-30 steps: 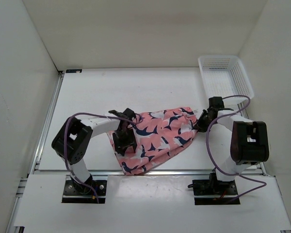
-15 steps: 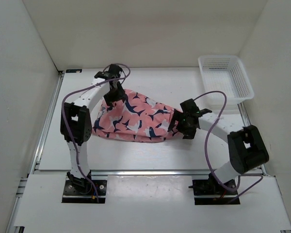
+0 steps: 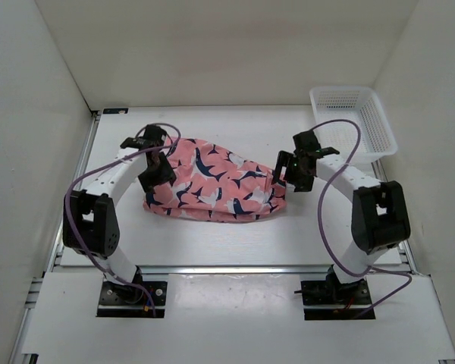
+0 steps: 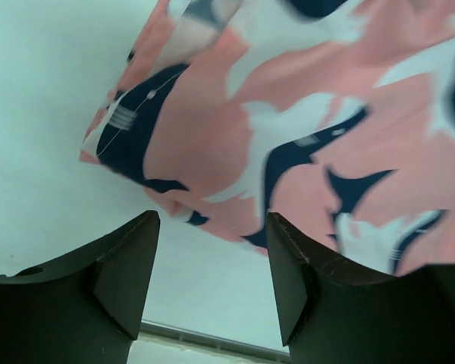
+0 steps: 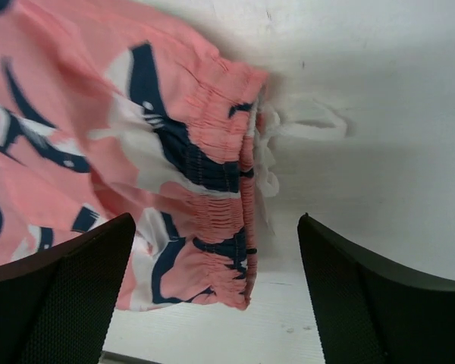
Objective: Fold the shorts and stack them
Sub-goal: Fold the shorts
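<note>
Shorts lie between 2 arms' parted jaws (neither gripping).

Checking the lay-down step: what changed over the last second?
The shorts were carried away from the near edge and laid down. The left hand stayed open and the right hand opened and let go, one at each end. The basket stayed put.

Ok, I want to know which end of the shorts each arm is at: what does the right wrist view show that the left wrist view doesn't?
Only the right wrist view shows the gathered elastic waistband and white drawstring. Both wrist views show a fabric corner and a grey edge rail. Both show the shorts lying on the white table, beyond an open, empty tool: right tool, left tool.
</note>
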Motion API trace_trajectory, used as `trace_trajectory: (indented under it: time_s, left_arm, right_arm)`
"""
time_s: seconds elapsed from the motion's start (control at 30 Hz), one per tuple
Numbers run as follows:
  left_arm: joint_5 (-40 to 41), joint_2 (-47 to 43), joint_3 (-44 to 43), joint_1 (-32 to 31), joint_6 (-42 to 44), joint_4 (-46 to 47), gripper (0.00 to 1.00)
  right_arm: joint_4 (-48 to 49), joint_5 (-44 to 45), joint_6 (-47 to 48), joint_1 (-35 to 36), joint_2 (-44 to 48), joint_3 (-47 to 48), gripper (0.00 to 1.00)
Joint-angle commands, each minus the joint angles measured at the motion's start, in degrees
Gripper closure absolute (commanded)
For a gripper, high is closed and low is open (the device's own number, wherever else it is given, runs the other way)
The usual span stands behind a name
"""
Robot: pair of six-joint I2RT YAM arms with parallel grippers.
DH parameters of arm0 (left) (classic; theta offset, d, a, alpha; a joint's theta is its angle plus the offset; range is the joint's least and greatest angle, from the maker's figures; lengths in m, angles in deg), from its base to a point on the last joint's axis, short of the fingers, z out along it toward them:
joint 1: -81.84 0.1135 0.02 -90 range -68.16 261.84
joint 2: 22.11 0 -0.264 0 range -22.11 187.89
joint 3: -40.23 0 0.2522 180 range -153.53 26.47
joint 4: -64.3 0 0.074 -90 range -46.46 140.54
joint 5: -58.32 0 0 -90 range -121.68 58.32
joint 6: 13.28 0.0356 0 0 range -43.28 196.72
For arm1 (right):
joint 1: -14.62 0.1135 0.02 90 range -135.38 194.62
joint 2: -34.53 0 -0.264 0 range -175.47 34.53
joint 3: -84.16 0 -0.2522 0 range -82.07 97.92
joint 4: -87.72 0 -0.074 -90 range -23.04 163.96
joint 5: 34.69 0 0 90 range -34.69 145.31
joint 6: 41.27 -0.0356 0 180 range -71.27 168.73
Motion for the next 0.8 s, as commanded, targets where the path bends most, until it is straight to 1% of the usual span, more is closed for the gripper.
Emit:
trace_trajectory:
  time_s: [0.0,0.07,0.13,0.2,0.27,0.3,0.33,0.4,0.43,0.47,0.5,0.53,0.6,0.63,0.7,0.77]
  left_arm:
    - [-2.1,-2.1,5.6,1.1,-0.3,3.1,0.3]
    - [-2.6,-1.5,7.9,2.3,-0.3,4.3,0.3]
    - [-1.5,1.3,10.2,4.3,-0.3,4.9,0.3]
    - [-1.5,3.9,11.9,6.6,-0.3,5.7,0.32]
    - [-1.5,4.5,13.4,8.0,-0.8,7.5,0.32]
    - [-2.0,4.5,14.0,9.4,-0.8,8.1,0.32]
    - [-3.3,4.5,14.5,9.9,-0.8,8.7,0.32]
    - [-3.9,5.1,15.2,9.9,-0.8,9.4,0.32]
    - [-3.9,5.1,15.2,10.5,-0.8,9.4,0.32]
    - [-3.9,5.1,15.2,10.5,-0.8,9.4,0.32]
    - [-3.9,5.1,15.2,10.5,-0.8,9.4,0.33]
    - [-3.9,5.1,15.2,10.5,-0.3,9.4,0.33]
    - [-3.9,4.4,15.7,10.5,-0.3,9.4,0.34]
    - [-4.4,3.5,15.7,10.5,0.2,9.4,0.34]
    - [-4.4,2.6,16.4,10.5,0.2,9.4,0.34]
    - [-5.0,1.0,18.3,10.5,0.2,9.4,0.34]
  right_arm:
    - [1.4,-6.4,1.3,-0.3,-1.1,-1.6,0.09]
    - [3.4,-7.0,-0.1,-0.3,-1.7,-4.2,0.13]
    - [4.4,-8.1,-0.7,-0.3,-1.7,-6.0,0.13]
    - [6.5,-8.6,-2.1,-0.3,-2.4,-8.3,0.15]
    - [8.0,-9.3,-2.8,-0.3,-4.2,-8.9,0.19]
    - [8.0,-9.3,-2.8,0.3,-4.8,-9.6,0.26]
    - [9.1,-9.3,-2.8,0.3,-5.9,-10.2,0.29]
    - [10.5,-9.3,-4.6,0.8,-6.7,-10.8,0.4]
    - [10.5,-9.3,-5.3,0.8,-7.3,-10.8,0.53]
    - [11.1,-7.7,-5.3,0.8,-7.3,-10.8,0.6]
    - [11.1,-6.5,-6.7,0.8,-7.3,-10.8,0.7]
    - [11.1,-5.3,-6.7,0.8,-6.7,-10.8,0.85]
    - [9.9,-2.2,-7.3,0.8,-5.5,-10.8,0.97]
    - [9.3,-1.1,-7.3,0.3,-4.0,-10.8,1.0]
    - [6.7,2.4,-7.3,0.3,-2.7,-9.3,1.0]
    - [2.9,7.1,-5.2,0.3,-1.0,-7.1,1.0]
